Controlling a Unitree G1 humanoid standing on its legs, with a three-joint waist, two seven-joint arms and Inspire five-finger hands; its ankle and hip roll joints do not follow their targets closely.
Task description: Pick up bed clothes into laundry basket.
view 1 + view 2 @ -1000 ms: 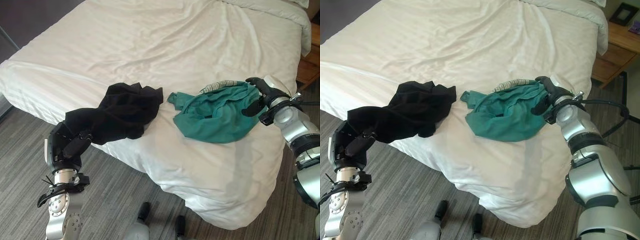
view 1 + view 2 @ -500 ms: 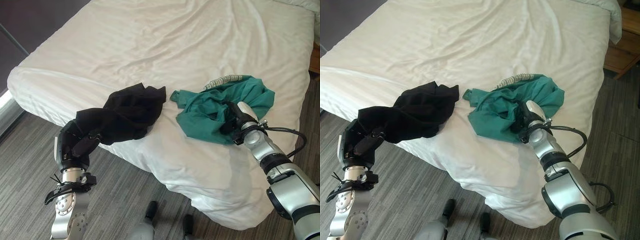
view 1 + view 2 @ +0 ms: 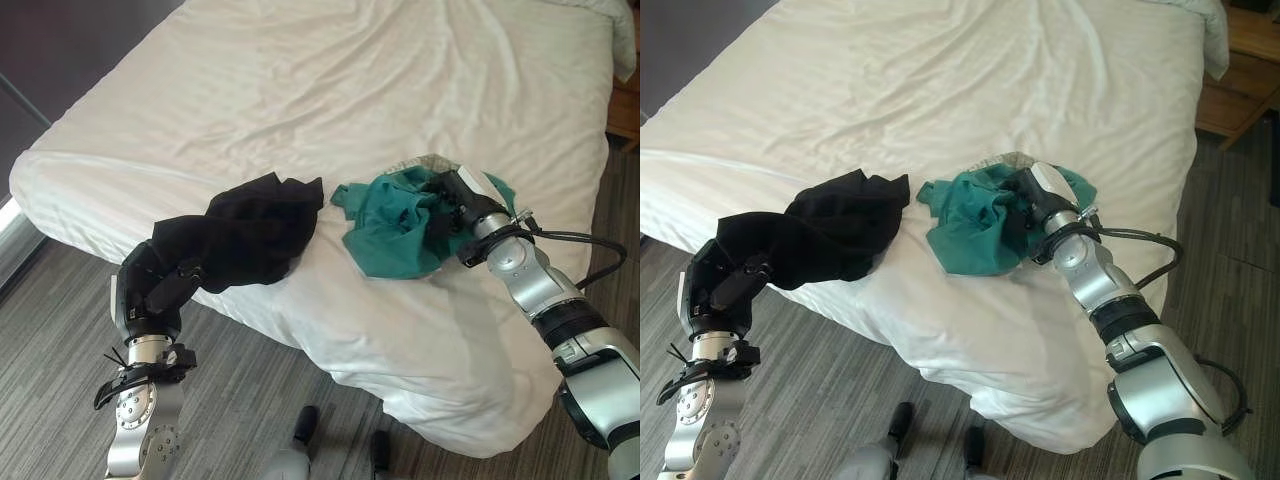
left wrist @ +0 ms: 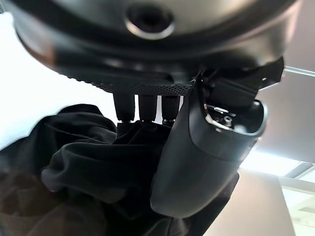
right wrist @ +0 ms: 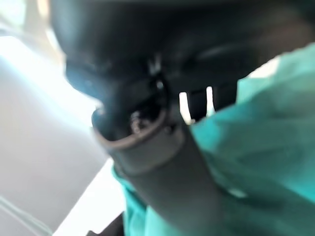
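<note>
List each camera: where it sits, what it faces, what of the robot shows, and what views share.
Left eye view: head, looking down at the white bed; both arms enter.
Right eye view: beside it, same scene.
Left wrist view: behind the left hand, curled on the black crumpled garment.
Right wrist view: behind the right hand, in the teal crumpled garment.
Shared: both garments appear in the eye views too.

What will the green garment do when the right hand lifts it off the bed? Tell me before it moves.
Probably floppy: the green garment lies crumpled in soft folds on the bed, so it should sag and trail from the right hand. Likely light for its bulk. A loose end might drag across the sheet or slip free, since the hand grips one bunched edge.
</note>
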